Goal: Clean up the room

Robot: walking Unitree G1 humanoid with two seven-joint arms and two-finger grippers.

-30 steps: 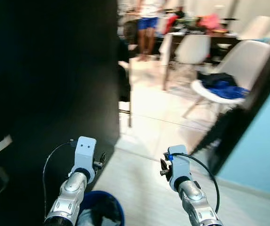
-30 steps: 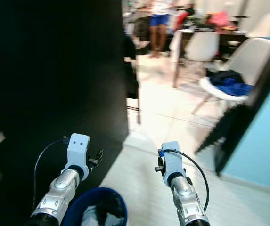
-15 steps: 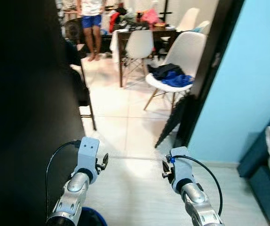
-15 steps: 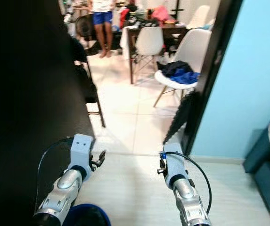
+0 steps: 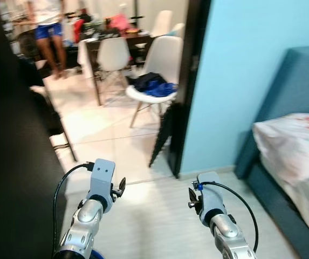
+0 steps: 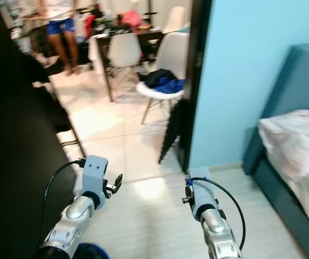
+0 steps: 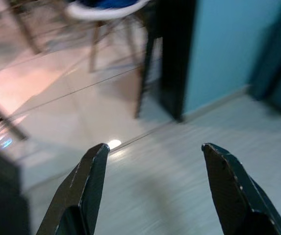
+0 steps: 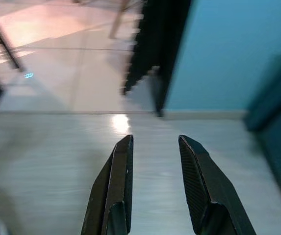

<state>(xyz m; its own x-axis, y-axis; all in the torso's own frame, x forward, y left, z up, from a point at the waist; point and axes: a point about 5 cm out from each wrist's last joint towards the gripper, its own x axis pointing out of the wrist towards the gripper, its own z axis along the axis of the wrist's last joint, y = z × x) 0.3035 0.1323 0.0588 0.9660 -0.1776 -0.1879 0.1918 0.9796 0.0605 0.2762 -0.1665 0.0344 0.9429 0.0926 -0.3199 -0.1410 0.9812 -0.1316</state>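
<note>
You are looking from a bedroom through a dark door frame (image 5: 189, 81) into a tiled dining area. Your left gripper (image 7: 152, 149) is held out low over the pale floor (image 5: 154, 210) with its two black fingers (image 7: 93, 171) spread wide apart and nothing between them. Your right gripper (image 8: 155, 142) is also held out over the floor, its fingers (image 8: 120, 166) a narrow gap apart and holding nothing. Past the doorway a white chair (image 5: 162, 59) carries a heap of dark and blue clothes (image 5: 151, 86) on its seat, which is the loose clutter you can see from here, well apart from both grippers. Behind it stand another white chair (image 5: 114, 54) and a dark table (image 5: 122, 39) piled with things too blurred to name. A person (image 5: 49, 27) in blue shorts stands at the far end of that room. To your right, a bed (image 5: 294, 156) with a teal headboard and a pale patterned pillow sits against the light blue wall (image 5: 235, 70).
</note>
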